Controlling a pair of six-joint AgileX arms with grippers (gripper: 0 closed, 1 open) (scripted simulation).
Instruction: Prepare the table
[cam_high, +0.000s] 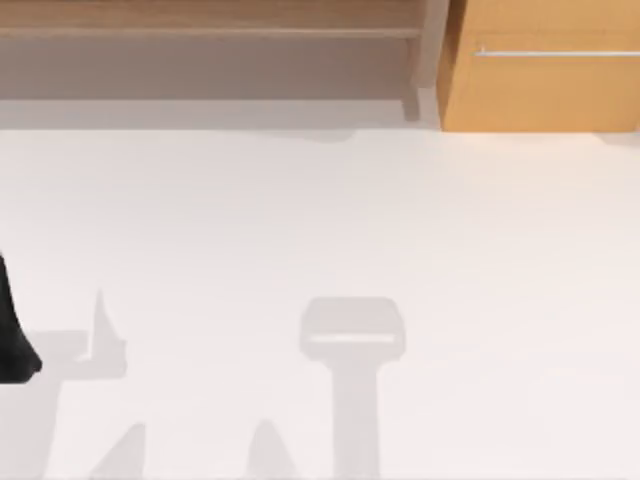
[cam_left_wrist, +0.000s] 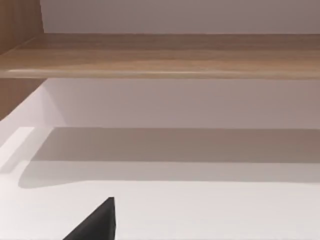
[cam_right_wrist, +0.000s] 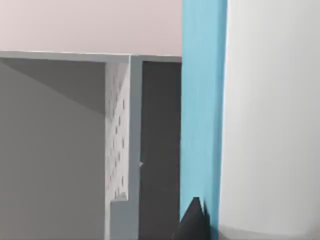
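At the left edge of the white table (cam_high: 330, 220), my left arm (cam_high: 12, 335) hanging low, can't tell its grip, wooden shelf (cam_high: 210, 30) behind, drawer unit (cam_high: 540, 90) alongside

wooden shelf (cam_high: 210, 30); orange drawer unit (cam_high: 540, 90), silver handle (cam_high: 555, 52)

The worktop (cam_high: 400, 220) is plain smooth white, crossed by pale grey shadows. At upper left the shelf (cam_high: 210, 20) is brown wood grain; at upper right the drawer unit (cam_high: 540, 95) is orange wood with a silver bar handle (cam_high: 555, 52). A black arm part (cam_high: 12, 340) shows at the left edge.
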